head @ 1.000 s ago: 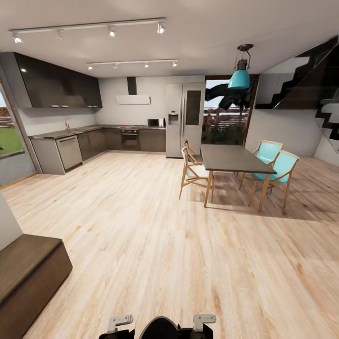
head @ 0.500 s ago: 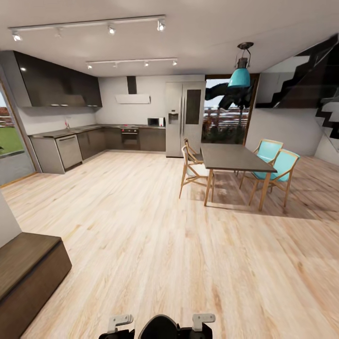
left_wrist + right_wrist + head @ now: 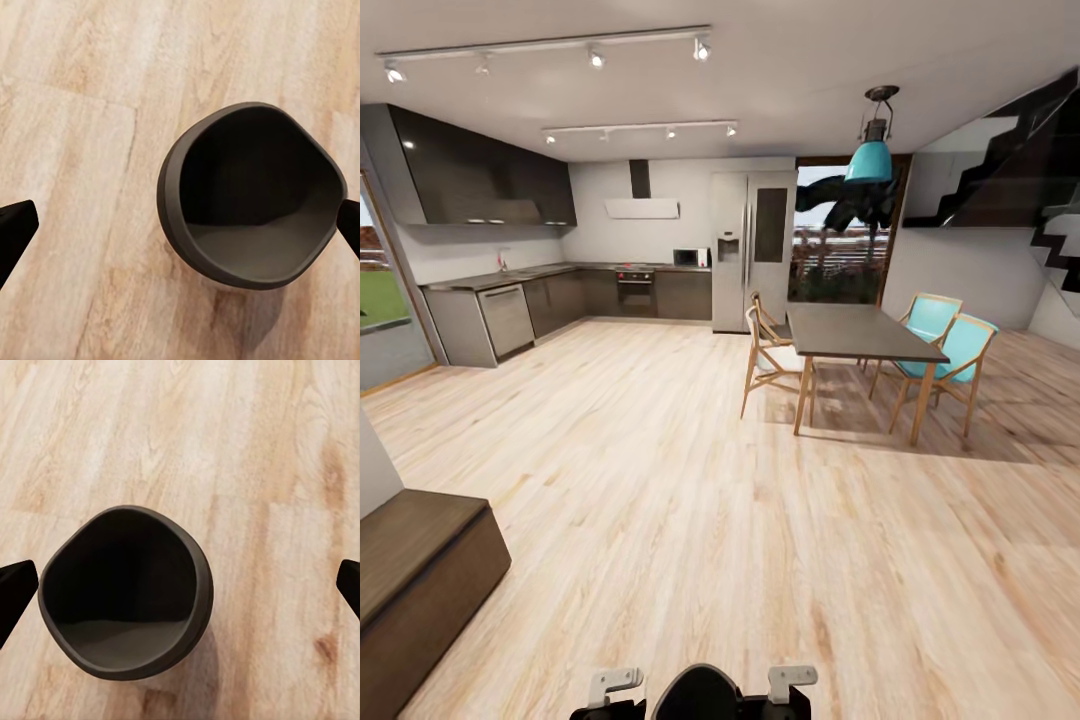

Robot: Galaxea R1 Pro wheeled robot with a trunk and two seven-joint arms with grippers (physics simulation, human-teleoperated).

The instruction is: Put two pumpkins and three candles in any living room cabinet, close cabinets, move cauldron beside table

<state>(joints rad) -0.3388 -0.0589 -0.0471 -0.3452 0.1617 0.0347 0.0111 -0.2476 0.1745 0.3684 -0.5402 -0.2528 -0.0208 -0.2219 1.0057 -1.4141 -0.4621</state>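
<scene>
The round, dark, matte cauldron stands on the pale wood-grain floor. Both grippers hang wide open, holding nothing.

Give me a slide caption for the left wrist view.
Dark empty cauldron on pale wood plank floor, seen from above between the open left tool's black fingertips.

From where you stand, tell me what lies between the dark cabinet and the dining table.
In the head view, bare wooden floor separates the cabinet from the dining table; wooden chairs flank the table's left and right sides.
</scene>
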